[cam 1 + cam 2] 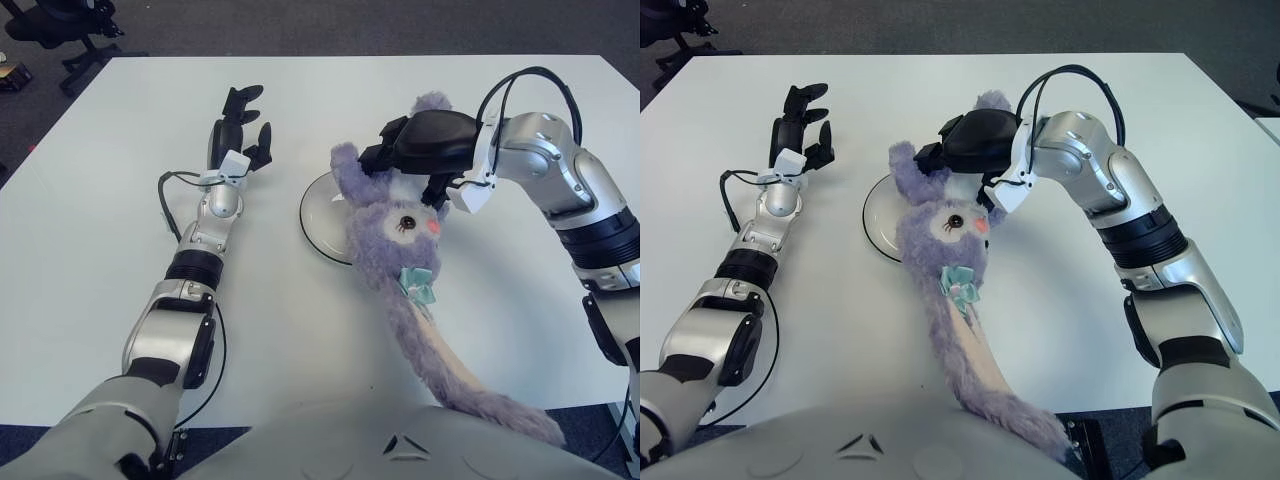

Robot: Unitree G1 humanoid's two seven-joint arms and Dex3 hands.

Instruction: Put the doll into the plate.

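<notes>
A long purple plush doll [400, 240] with big ears, a pink nose and a teal bow hangs with its head over the right part of a white plate [320, 215]. Its long body trails down toward the table's near edge. My right hand [415, 150] is opening on the top of the doll's head, between the ears, above the plate's right rim. My left hand [238, 125] is raised above the table left of the plate, fingers spread and holding nothing.
The white table [90, 250] spreads all round the plate. A black office chair [60, 25] stands on the dark floor beyond the far left corner.
</notes>
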